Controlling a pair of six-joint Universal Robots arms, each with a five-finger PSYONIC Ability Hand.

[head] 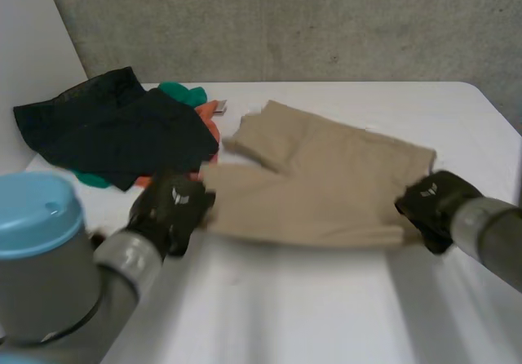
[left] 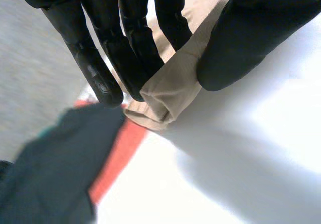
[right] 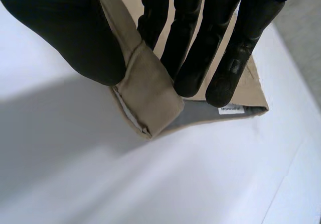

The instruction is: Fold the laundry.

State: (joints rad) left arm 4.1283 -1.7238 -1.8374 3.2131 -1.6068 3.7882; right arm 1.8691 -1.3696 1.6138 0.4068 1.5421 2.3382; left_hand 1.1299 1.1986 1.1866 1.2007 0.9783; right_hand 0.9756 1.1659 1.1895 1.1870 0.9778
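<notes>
White surface (head: 310, 307) is lying level, taking light across its near half. A grey concrete wall (head: 326, 21) is running behind its far edge. A plain white panel (head: 28, 37) is standing upright at the far left, meeting the wall.

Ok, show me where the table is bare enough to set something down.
Bare table: the near strip between the shorts and the robot, and the far right corner behind them. The far left is crowded: a dark cloth over other laundry.
</notes>
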